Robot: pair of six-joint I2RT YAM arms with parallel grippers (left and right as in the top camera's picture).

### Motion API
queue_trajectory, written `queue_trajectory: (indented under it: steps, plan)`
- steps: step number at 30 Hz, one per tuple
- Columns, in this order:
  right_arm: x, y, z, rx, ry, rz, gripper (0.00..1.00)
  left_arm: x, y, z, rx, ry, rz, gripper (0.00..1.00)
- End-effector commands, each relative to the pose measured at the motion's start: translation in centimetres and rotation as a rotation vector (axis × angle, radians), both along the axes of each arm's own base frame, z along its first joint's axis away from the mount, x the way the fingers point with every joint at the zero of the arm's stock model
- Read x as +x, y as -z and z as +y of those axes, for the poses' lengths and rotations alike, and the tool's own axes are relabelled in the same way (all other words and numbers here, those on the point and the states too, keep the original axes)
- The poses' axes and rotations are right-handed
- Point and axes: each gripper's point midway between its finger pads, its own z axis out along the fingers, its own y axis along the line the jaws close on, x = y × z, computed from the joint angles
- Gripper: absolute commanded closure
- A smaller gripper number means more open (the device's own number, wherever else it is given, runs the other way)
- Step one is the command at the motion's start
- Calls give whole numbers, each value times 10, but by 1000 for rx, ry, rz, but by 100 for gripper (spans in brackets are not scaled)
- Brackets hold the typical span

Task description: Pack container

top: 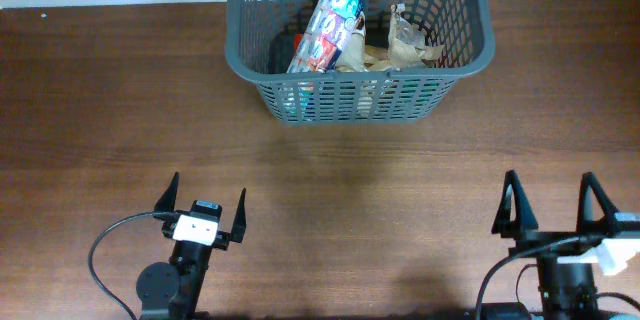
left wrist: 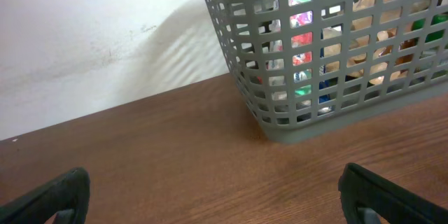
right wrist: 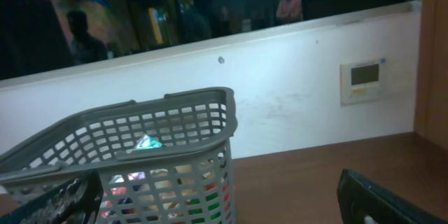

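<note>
Standing at the far centre of the table (top: 330,200), the container (top: 360,95) holds a printed foil packet (top: 325,30) leaning left of crumpled tan packets (top: 400,45); packing appears finished. The left gripper (top: 207,188) and right gripper (top: 550,180) sit at the near edge, well apart from the container, jaws spread and holding nothing, probably parked so the basket is unobstructed.

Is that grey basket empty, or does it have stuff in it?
Not empty: the container holds a colourful packet and crumpled tan wrappers.
</note>
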Motion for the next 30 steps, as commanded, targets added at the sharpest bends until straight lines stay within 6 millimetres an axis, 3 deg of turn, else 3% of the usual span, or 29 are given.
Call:
queue_trajectory:
  steps: [1, 13, 25, 30]
  plan:
    - [-5, 8, 5, 8, -30, -21, 1, 0, 2, 2, -8, -11, 1, 1]
    - [16, 35, 8, 9, -42, -59, 1, 0, 2, 2, -8, -11, 1, 1]
    - [53, 102, 8, 9, -37, -38, 1, 0, 2, 2, -8, -11, 1, 1]
    - [59, 116, 9, 10, -37, -66, 1, 0, 2, 2, -8, -11, 1, 1]
